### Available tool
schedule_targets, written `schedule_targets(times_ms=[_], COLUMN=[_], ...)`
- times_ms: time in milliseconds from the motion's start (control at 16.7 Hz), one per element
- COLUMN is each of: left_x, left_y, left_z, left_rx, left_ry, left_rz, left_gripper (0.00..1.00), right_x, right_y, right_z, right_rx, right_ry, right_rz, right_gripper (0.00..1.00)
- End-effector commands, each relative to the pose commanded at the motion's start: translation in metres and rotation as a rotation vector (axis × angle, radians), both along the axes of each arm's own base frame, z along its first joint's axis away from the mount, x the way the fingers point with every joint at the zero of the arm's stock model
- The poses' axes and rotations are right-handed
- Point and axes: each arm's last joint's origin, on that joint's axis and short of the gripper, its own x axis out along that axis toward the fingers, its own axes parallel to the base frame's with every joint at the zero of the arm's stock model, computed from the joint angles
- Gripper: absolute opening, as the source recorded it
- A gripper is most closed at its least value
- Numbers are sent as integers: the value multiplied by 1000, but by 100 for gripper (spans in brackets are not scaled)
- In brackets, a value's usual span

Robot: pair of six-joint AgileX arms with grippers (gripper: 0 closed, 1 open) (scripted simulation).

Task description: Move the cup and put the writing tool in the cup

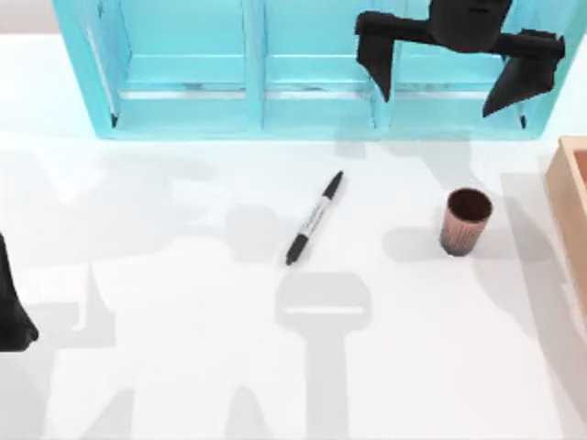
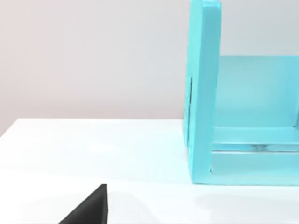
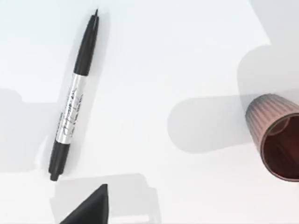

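Two items apart: marker [image 1: 314, 218] flat; cup [image 1: 466, 221] upright (R claw [image 1: 447, 96] open above).

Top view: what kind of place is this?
Probably a simulated desk or craft table: a white table with a blue shelf at the back, a marker and a cup.

Bright, even light; soft grey shadows

Marker [image 3: 74, 93]: dark script-like print on grey label band, not legible; lies well apart from right gripper [image 1: 451, 84]. No other text.
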Motion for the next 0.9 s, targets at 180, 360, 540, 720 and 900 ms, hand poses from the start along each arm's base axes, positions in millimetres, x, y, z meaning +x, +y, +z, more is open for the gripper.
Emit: schedule_targets(times_ms=[180, 360, 540, 720, 900], left_x=[0, 0, 0, 0, 0], left_y=[0, 0, 0, 0, 0], left_z=[0, 0, 0, 0, 0], left_rx=[0, 0, 0, 0, 0], left_ry=[0, 0, 0, 0, 0], left_rz=[0, 0, 0, 0, 0], left_gripper=[100, 100, 100, 100, 100], right_x=[3, -2, -9, -10, -8], right_y=[34, 61, 75, 76, 76], right_z=[-44, -82, -103, -104, -111], right_rx=[80, 144, 168, 170, 168], right_ry=[14, 38, 61, 63, 65], right_rz=[-139, -249, -294, -297, -298], right_gripper=[100, 100, 100, 100, 100])
